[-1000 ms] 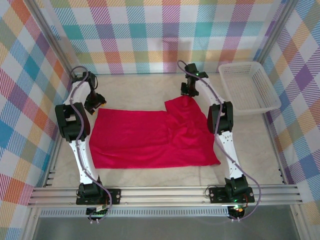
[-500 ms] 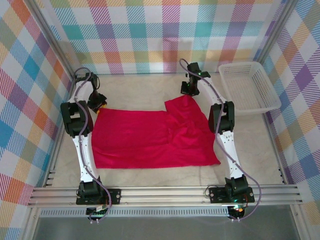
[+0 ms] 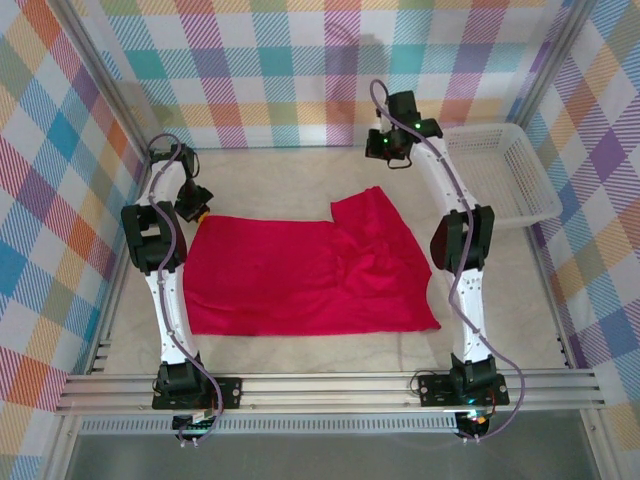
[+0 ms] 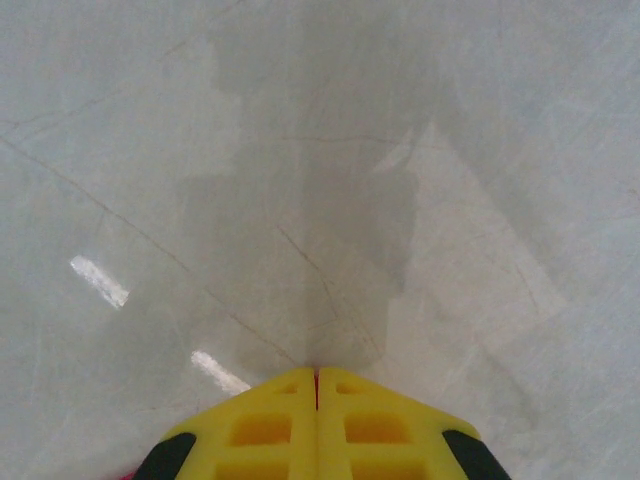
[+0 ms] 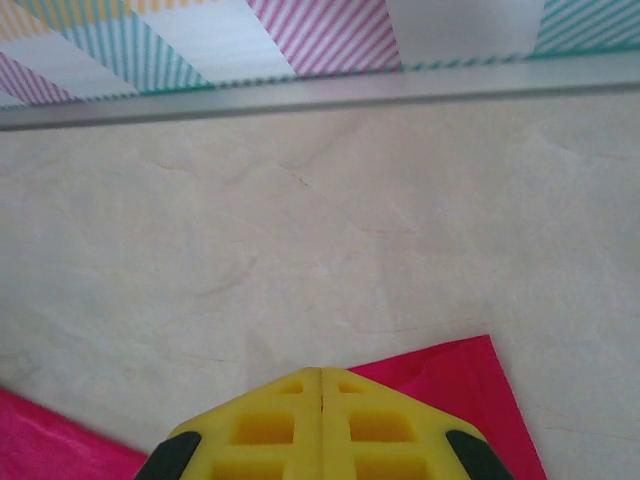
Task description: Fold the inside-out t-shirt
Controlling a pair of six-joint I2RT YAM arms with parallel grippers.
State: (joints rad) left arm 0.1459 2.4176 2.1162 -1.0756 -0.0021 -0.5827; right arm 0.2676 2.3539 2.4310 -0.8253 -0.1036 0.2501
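Well, from overhead the red t-shirt [image 3: 300,275] lies spread flat across the middle of the table [image 3: 280,172], its right part rumpled and rising to a folded corner. The left gripper [image 3: 192,206] sits at the shirt's upper left corner. The right gripper [image 3: 386,150] is at upper centre, apart from the cloth, with a white basket [image 3: 495,170] to its right.

On the left wrist camera, the left gripper [image 4: 317,373] shows at the bottom edge, its yellow fingers [image 4: 265,430] pressed together with a thin bit of the red shirt between them, over bare pale tabletop.

On the right wrist camera, the right gripper [image 5: 320,372] has its fingers [image 5: 265,428] pressed together too, gripping nothing. The shirt's red corner [image 5: 465,375] lies on the table beyond them at lower right; a metal rail [image 5: 320,95] and a plaid wall [image 5: 320,30] cross the top.
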